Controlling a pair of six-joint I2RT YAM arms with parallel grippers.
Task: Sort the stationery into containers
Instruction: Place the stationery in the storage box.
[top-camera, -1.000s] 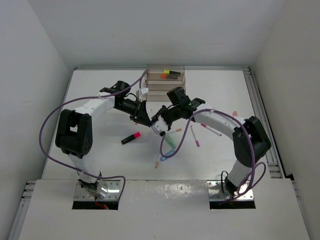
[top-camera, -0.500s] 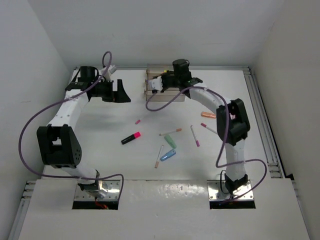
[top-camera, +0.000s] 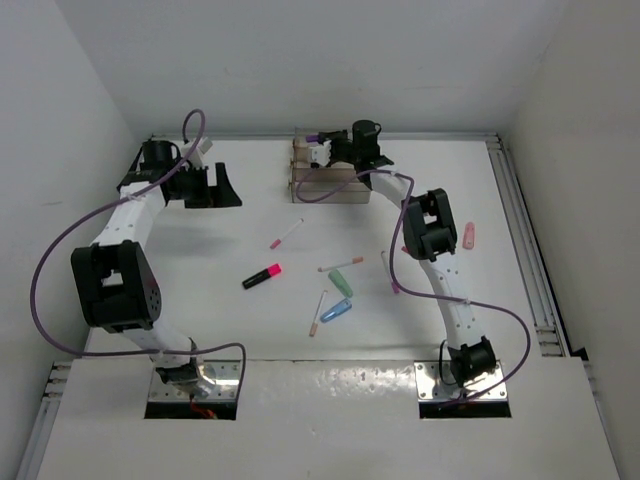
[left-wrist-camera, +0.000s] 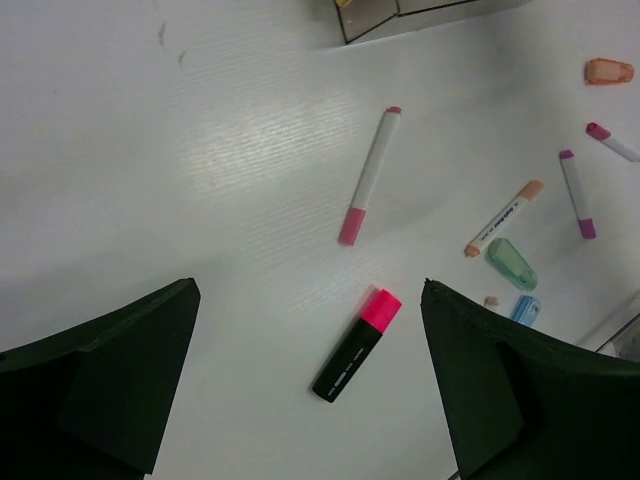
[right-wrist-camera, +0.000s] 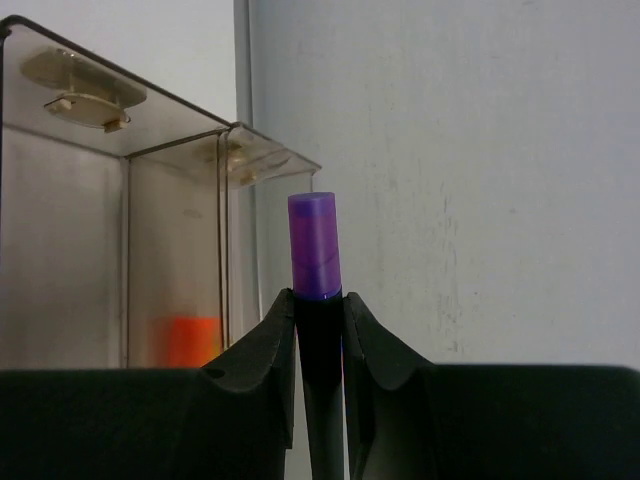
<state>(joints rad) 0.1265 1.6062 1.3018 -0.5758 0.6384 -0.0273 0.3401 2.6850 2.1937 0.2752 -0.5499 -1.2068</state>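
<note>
Step in hand: delivering purple-capped highlighter (right-wrist-camera: 313, 240) to clear trays (top-camera: 335, 188) at far edge of table (top-camera: 200, 290). Right jaws clamped on its black barrel, cap just beside tray wall. Next, likely: position over compartment, release. Left jaws spread wide, empty. Only right wrist view shows orange piece (right-wrist-camera: 190, 340) inside tray. Left wrist view shows loose pink highlighter (left-wrist-camera: 355, 345) and white pen (left-wrist-camera: 370, 175) clearly.

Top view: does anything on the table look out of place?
Nothing looks spilled or broken. A pink highlighter and pens lie scattered on the table, outside the trays; a peach piece lies apart, rightward.
</note>
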